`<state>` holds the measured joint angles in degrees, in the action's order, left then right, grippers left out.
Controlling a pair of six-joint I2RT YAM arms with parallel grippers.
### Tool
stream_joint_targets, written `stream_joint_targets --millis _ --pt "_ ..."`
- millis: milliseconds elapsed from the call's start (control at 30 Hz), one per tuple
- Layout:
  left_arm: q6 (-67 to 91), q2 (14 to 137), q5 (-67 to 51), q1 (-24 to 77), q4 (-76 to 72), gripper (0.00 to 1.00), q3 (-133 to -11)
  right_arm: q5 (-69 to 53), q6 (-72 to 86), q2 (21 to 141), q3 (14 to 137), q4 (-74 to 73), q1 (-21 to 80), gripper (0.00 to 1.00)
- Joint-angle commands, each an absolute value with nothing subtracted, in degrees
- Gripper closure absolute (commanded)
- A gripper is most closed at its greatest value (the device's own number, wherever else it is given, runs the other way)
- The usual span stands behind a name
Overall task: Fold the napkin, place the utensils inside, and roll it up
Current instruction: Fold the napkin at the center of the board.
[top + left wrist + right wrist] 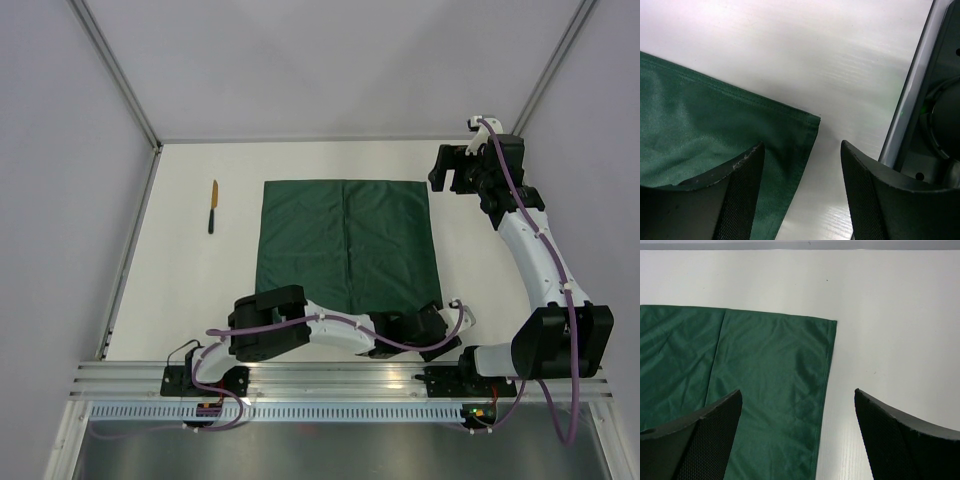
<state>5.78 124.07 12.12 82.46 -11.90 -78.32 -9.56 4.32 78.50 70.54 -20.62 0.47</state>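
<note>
Straddling napkin [347,245] corner at 5 o'clock with left gripper [801,145], parted; hovering at 1 o'clock with right gripper [798,392], wide.

A robotics lab cell: white worktop [190,300] boxed by plain white panels [330,60] and aluminium posts [115,70], left arm [300,330] and right arm [535,250] bolted to a rail [330,374] at its near edge.
</note>
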Motion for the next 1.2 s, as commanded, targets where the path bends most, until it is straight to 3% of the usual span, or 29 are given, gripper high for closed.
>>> stream_joint_targets --millis 0,367,633,667,867,1167 --pt "2.2 125.5 14.41 82.97 -16.26 0.34 -81.12 -8.88 5.63 77.96 73.21 -22.06 0.35 0.02" --pt "2.2 127.18 16.61 82.97 -16.52 0.51 -81.21 -9.23 5.89 77.96 73.21 -21.97 0.35 0.02" --pt "1.93 127.09 16.52 82.97 -16.61 0.78 -81.56 -9.4 5.89 77.96 73.21 -22.15 0.35 0.02" --pt "1.85 127.0 16.52 82.97 -16.61 0.85 -81.65 -9.49 5.89 77.96 73.21 -22.15 0.35 0.02" --pt "2.81 125.42 16.0 82.88 -16.7 0.97 -81.47 -9.58 5.89 78.22 73.21 -22.15 0.35 0.02" --pt "10.8 119.8 16.08 80.95 -18.72 0.98 -78.32 -9.84 5.8 78.22 73.21 -22.15 0.35 0.02"
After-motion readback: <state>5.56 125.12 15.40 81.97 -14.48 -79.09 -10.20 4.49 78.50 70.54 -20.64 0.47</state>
